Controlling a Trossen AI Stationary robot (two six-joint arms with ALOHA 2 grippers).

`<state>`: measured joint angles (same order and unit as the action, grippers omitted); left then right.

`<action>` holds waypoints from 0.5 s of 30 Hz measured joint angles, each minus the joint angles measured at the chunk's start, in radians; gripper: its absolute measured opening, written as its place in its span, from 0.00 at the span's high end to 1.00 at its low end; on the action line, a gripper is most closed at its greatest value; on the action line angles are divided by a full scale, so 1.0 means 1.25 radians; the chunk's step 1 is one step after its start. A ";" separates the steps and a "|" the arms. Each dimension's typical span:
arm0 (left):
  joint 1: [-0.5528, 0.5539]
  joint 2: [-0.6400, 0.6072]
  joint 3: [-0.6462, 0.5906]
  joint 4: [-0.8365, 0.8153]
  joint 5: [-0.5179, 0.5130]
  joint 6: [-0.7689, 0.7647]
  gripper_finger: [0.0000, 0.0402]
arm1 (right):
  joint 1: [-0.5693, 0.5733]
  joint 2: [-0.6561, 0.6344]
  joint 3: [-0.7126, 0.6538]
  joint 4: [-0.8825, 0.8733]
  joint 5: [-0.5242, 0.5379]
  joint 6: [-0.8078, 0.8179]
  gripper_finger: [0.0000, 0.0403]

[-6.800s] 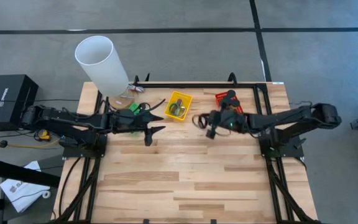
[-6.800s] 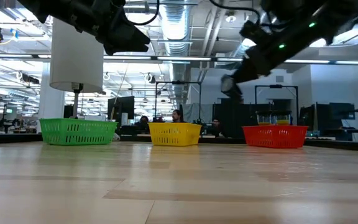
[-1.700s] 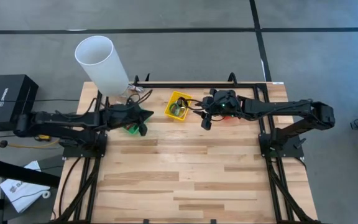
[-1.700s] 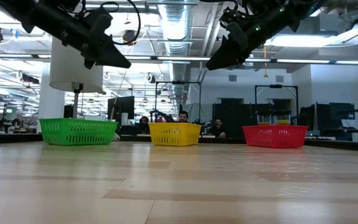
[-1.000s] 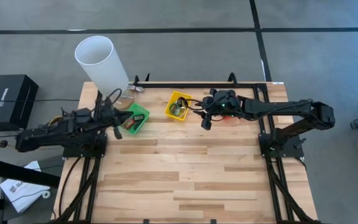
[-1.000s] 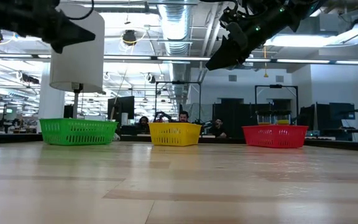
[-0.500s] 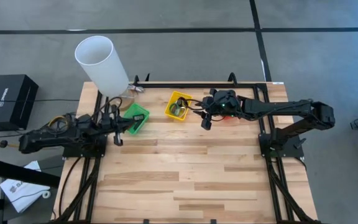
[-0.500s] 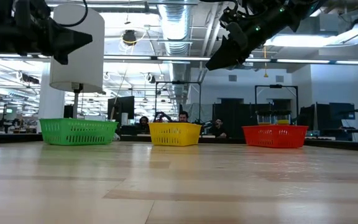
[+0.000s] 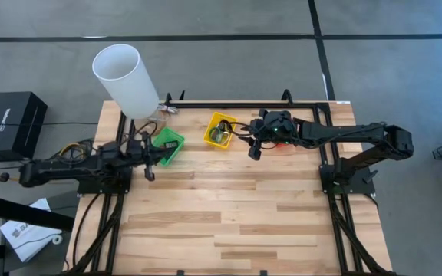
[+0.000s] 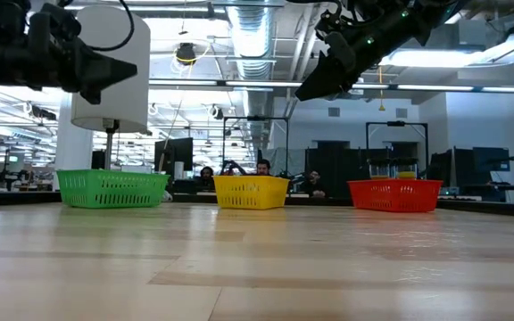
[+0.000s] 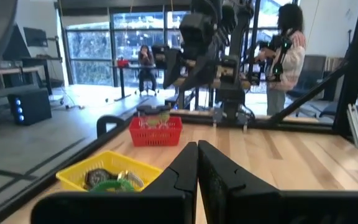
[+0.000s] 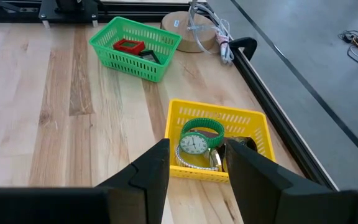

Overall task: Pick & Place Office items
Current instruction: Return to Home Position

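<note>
My right gripper hangs open above the yellow basket, nothing between its fingers. In that basket lie a green watch with a white face, a silver band and a dark item. The green basket holds a red rectangle and a dark clip. My left gripper is shut and empty, raised above the table just left of the green basket; its wrist view shows the fingertips closed together.
A red basket stands right of the yellow one along the far edge. A big white cylinder rises at the far left corner, with a cable bundle by its base. Bare wood fills the table's middle and near half.
My left gripper, open before and now shut, has drifted a little down and to the left beside the green basket. My right gripper has risen a little and opened, now over the yellow basket.
</note>
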<state>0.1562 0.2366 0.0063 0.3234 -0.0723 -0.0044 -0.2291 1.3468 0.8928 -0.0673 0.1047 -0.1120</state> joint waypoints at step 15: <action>0.000 0.086 0.000 0.000 -0.001 0.000 0.99 | 0.000 0.000 0.000 0.012 0.000 0.004 0.63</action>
<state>0.1562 0.3439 0.0063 0.3237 -0.0734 -0.0048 -0.2293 1.3473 0.8928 -0.0528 0.1047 -0.1067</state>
